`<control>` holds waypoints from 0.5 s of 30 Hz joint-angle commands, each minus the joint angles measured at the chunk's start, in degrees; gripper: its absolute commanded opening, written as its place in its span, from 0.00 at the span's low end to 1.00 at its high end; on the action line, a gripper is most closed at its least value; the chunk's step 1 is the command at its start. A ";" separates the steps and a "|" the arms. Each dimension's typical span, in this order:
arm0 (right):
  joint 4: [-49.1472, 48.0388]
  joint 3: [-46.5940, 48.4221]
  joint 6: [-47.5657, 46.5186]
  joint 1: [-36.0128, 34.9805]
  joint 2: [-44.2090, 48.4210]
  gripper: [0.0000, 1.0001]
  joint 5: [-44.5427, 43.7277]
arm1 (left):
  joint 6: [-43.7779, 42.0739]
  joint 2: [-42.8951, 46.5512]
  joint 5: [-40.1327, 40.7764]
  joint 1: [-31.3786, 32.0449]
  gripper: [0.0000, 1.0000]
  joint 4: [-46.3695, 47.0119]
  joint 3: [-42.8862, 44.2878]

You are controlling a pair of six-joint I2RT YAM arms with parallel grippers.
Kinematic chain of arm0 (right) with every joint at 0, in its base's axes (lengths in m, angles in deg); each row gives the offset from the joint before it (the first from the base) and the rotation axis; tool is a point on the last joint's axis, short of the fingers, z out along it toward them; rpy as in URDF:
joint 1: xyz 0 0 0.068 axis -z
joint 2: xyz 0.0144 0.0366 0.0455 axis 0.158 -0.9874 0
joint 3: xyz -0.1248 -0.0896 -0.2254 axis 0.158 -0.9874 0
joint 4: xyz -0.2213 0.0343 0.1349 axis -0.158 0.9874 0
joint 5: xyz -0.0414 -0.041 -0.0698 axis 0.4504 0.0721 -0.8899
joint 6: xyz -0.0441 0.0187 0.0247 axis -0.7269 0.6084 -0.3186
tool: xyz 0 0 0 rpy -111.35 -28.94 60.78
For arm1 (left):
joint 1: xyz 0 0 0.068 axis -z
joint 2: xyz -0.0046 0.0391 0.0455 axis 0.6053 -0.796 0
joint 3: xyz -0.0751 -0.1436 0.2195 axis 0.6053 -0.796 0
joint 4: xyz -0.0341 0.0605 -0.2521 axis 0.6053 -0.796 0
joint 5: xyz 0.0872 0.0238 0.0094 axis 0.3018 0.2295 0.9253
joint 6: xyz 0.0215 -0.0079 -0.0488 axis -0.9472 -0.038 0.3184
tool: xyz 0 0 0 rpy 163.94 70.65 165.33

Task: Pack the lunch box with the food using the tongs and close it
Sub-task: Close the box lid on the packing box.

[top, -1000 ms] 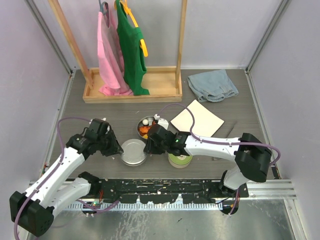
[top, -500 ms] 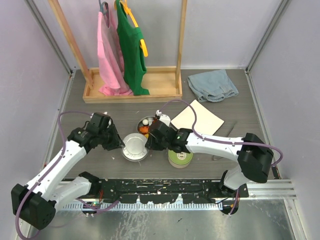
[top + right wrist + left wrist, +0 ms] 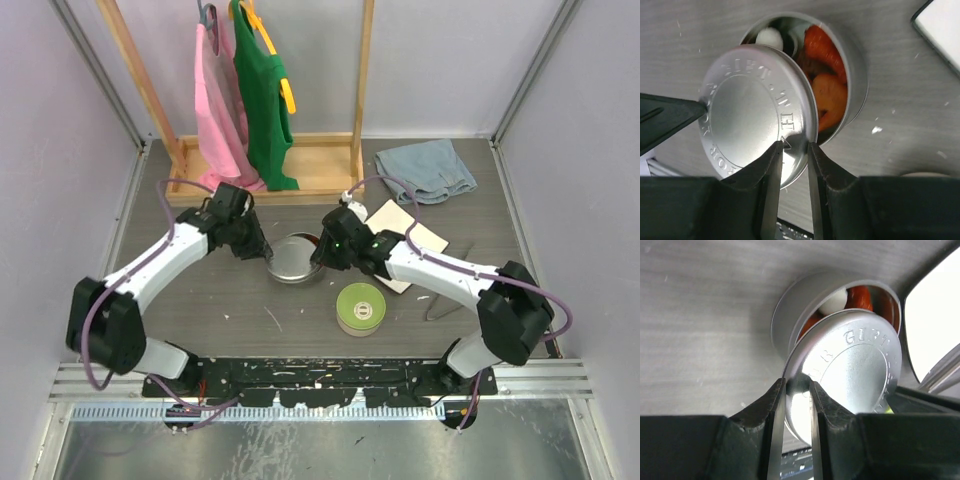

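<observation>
An open steel tin [image 3: 858, 85] of the lunch box holds orange and red food [image 3: 830, 95] with a white bit. Tilted just above it hangs the flat steel lid [image 3: 293, 258], covering most of the tin in the top view. My left gripper [image 3: 796, 386] is shut on the lid's [image 3: 850, 370] near rim. From the opposite side my right gripper [image 3: 794, 147] is part open across the lid's [image 3: 755, 110] edge. The green-lidded tin [image 3: 360, 308] stands closed nearer the front. The tongs [image 3: 436, 303] lie on the table to the right.
The white plate [image 3: 415, 240] sits right behind my right arm. A blue cloth [image 3: 425, 170] lies at the back right. A wooden rack [image 3: 265, 185] with a pink and a green garment stands at the back.
Both grippers have carried the steel lid from the table's front away from the bases, to over the open tin. The food now shows only past the lid's edge.
</observation>
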 commanded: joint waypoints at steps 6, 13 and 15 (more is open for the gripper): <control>-9.67 5.33 -1.04 5.59 -4.05 0.32 9.00 | -1.45 -14.89 -9.96 1.03 0.24 11.03 10.32; -9.67 4.08 -1.61 6.63 -5.22 0.34 9.55 | -1.10 -15.62 -10.66 1.11 0.24 13.17 7.90; -9.67 4.08 -1.71 6.65 -4.96 0.35 9.19 | -1.02 -15.30 -10.48 1.11 0.25 13.68 6.95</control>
